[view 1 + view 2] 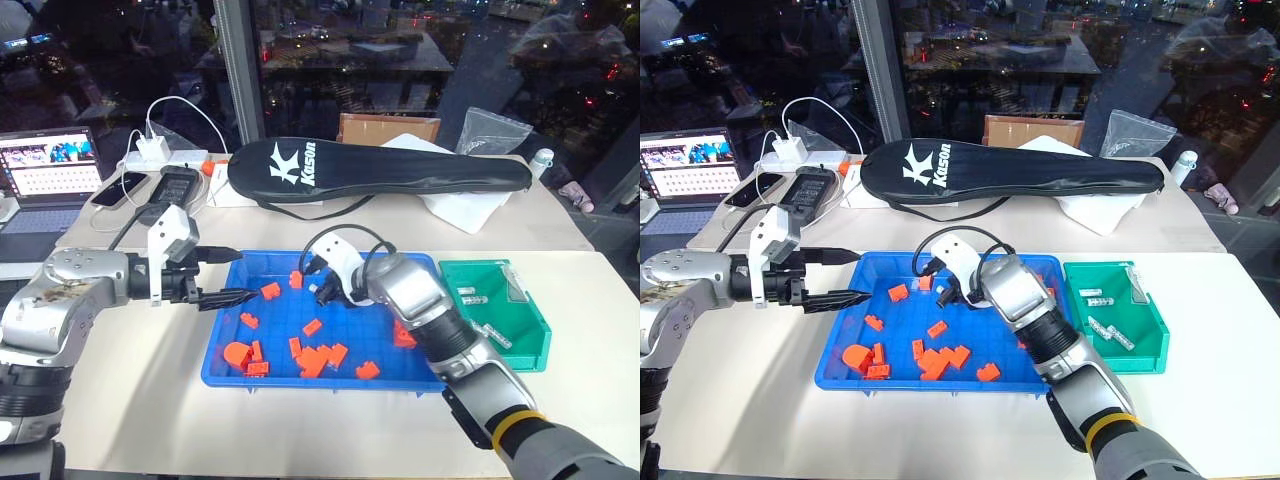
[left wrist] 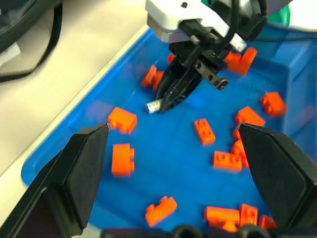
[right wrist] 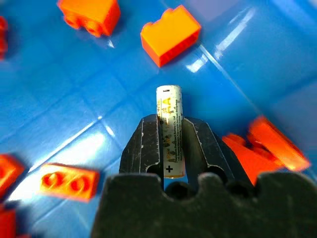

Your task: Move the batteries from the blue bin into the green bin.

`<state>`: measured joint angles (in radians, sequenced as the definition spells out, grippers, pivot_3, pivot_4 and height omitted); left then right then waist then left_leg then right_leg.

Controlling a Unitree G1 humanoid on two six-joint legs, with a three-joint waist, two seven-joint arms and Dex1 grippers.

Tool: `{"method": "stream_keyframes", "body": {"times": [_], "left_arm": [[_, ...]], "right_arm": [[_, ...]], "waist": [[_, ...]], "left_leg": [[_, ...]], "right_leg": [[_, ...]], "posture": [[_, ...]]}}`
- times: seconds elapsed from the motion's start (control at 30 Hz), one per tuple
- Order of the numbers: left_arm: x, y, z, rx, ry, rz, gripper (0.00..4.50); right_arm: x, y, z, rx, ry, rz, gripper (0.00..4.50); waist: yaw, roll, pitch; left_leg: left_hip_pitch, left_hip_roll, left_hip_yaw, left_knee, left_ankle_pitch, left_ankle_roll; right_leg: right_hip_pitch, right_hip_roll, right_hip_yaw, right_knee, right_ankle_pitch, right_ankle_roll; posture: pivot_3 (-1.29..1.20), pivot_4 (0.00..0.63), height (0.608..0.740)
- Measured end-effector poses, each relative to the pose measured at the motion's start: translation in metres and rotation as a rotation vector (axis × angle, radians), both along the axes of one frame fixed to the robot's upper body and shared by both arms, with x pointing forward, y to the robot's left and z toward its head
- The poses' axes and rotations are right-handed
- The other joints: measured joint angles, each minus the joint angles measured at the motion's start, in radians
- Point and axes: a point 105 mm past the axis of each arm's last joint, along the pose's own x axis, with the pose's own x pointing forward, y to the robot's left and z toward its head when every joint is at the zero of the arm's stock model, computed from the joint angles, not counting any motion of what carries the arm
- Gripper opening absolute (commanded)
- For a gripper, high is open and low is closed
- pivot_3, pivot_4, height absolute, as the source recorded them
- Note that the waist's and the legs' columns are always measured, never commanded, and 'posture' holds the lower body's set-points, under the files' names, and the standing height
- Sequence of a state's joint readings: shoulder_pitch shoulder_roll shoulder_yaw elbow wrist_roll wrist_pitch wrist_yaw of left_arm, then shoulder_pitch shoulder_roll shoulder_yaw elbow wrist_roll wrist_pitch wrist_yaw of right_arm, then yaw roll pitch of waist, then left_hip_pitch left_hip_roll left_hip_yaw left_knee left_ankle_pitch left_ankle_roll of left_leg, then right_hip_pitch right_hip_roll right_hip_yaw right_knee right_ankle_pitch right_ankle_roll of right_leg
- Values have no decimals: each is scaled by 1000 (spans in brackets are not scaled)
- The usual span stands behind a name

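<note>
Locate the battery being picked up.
The battery sits clamped in the right gripper, low over the blue bin's far middle, among orange blocks.

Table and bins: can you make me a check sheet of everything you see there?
Surface: pale table.
Job's things: blue bin; green bin beside it, with batteries inside; one battery in the right pincer.
Clutter: orange blocks in the blue bin.
Grippers: right pincer shut on the battery, low over the blue bin; left pincer open at the bin's left rim.
Cables: white charger lead, power strip.
Surroundings: racket bag, laptop, dark window.
</note>
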<state>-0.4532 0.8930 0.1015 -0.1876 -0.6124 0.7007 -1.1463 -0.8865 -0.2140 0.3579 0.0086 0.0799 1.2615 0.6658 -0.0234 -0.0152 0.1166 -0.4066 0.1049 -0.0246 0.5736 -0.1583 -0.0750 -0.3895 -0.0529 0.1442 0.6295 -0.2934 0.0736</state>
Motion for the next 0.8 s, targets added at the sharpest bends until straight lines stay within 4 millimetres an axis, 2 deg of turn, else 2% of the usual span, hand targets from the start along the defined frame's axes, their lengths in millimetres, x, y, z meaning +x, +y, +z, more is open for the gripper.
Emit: {"method": "stream_keyframes", "body": {"times": [0.07,0.1,0.17,0.23,0.33,0.37,0.4,0.47,0.5,0.57,0.67,0.8], "left_arm": [[-1,-6,7,-40,2,-32,4500],[-1,-12,13,-61,-8,-58,4500],[0,-20,23,-80,-41,-86,4500],[5,-26,29,-107,-63,-89,4500],[15,-37,36,-148,-87,-95,4500],[26,-51,44,-197,-128,-99,4500],[32,-53,47,-219,-150,-84,4500],[46,-51,48,-218,-178,-25,4500],[50,-52,47,-206,-188,-12,4500],[53,-59,45,-196,-201,-18,4500],[55,-64,39,-178,-201,-29,4500],[54,-64,34,-151,-195,-36,4500]], "right_arm": [[-11,3,37,143,-31,73,261],[-17,-3,60,196,-66,109,260],[-27,-25,103,237,-181,143,260],[-36,-46,125,237,-268,149,260],[-44,-75,120,181,-287,140,260],[-51,-110,109,86,-251,96,260],[-53,-136,103,24,-208,35,260],[-62,-176,103,-60,-155,-63,260],[-66,-187,103,-90,-145,-91,260],[-68,-204,97,-142,-130,-130,260],[-68,-225,75,-192,-79,-191,260],[-65,-232,60,-195,-67,-223,260]], "waist": [[1,0,0],[2,0,1],[14,0,1],[18,-2,0],[17,-3,-1],[33,-2,0],[35,-2,0],[29,-1,0],[20,-1,0],[4,-2,0],[-14,-1,0],[-20,-1,0]], "left_leg": [[0,0,0,0,0,0],[-1,0,0,0,0,0],[0,0,-1,0,0,0],[2,-1,-1,0,0,0],[0,-2,-1,1,0,0],[-4,-4,-3,3,0,0],[-4,-5,-2,3,0,0],[-3,-6,-1,2,0,2],[-2,-6,-1,2,-2,4],[1,-6,-1,1,-3,6],[2,-6,-1,2,-3,6],[2,-7,-2,3,-3,6]], "right_leg": [[0,0,0,0,0,0],[0,0,0,0,0,0],[3,0,-2,-2,1,-1],[2,0,-2,-5,-1,0],[3,0,-1,-5,-1,0],[4,-1,-1,-5,-1,1],[3,-1,0,-6,-1,1],[4,-2,4,-7,-1,0],[4,-1,5,-7,-1,0],[5,-1,5,-6,-1,1],[5,0,6,-4,-2,2],[6,-1,7,-4,-2,2]], "posture": [[0,150,737],[0,150,737],[0,150,737],[0,150,737],[0,150,737],[0,150,737],[0,150,737],[0,150,737],[0,150,737],[0,150,737],[0,150,737],[0,150,737]]}}
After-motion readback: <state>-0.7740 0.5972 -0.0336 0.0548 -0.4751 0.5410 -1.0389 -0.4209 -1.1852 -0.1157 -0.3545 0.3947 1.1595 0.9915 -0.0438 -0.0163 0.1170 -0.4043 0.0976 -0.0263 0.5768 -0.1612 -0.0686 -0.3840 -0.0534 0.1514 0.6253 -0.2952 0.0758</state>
